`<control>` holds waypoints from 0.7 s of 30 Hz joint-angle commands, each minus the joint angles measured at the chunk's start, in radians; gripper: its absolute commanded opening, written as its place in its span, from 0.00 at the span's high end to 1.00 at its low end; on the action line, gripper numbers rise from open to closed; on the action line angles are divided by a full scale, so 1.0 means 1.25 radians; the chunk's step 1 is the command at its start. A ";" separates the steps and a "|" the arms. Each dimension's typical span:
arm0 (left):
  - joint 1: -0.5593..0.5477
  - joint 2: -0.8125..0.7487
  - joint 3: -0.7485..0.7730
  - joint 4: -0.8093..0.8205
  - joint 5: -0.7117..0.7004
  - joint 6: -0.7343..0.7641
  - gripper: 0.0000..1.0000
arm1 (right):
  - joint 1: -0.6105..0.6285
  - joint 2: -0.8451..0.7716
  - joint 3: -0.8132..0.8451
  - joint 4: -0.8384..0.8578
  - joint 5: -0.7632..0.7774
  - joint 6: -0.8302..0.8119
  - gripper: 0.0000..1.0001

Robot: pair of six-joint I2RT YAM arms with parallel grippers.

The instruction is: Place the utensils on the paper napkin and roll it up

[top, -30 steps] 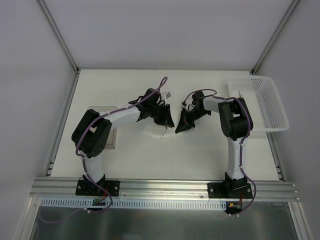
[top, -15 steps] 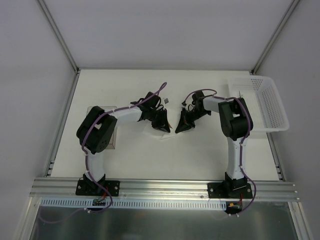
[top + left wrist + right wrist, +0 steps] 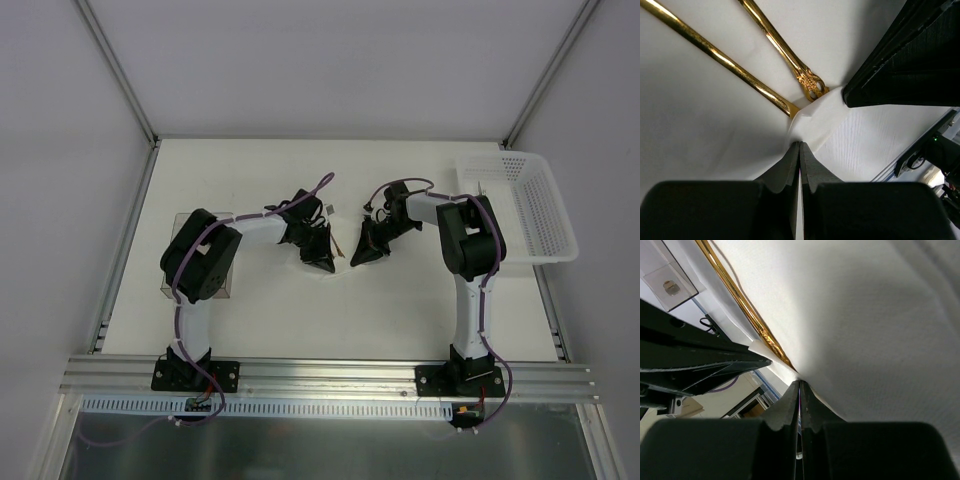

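White table (image 3: 400, 300), pale enclosure walls. At the centre of the top view, the left gripper (image 3: 800, 147) and right gripper (image 3: 800, 385) face each other, each with jaws closed on a pinched fold of the napkin (image 3: 715, 115). Utensils (image 3: 730, 67) lie on the napkin, upper left in the left wrist view, handle ends just beside the pinch.

Handling, by judgement:
- Napkin: thin, soft, easily torn. Grip at the edges and pull gently.
- Utensils: stiff, smooth, likely to slide during rolling.

Basket (image 3: 500, 158) sits upper right. No legible writing or brand.
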 commanded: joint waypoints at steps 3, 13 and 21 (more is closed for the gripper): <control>0.004 0.032 0.028 -0.051 -0.037 0.012 1.00 | -0.012 0.013 -0.004 -0.042 0.080 0.006 0.92; 0.006 0.038 0.029 -0.065 -0.059 0.016 1.00 | -0.014 -0.070 0.000 -0.027 -0.005 -0.072 0.82; 0.006 0.040 0.031 -0.067 -0.059 0.014 1.00 | 0.001 -0.088 0.004 0.015 -0.072 -0.055 0.84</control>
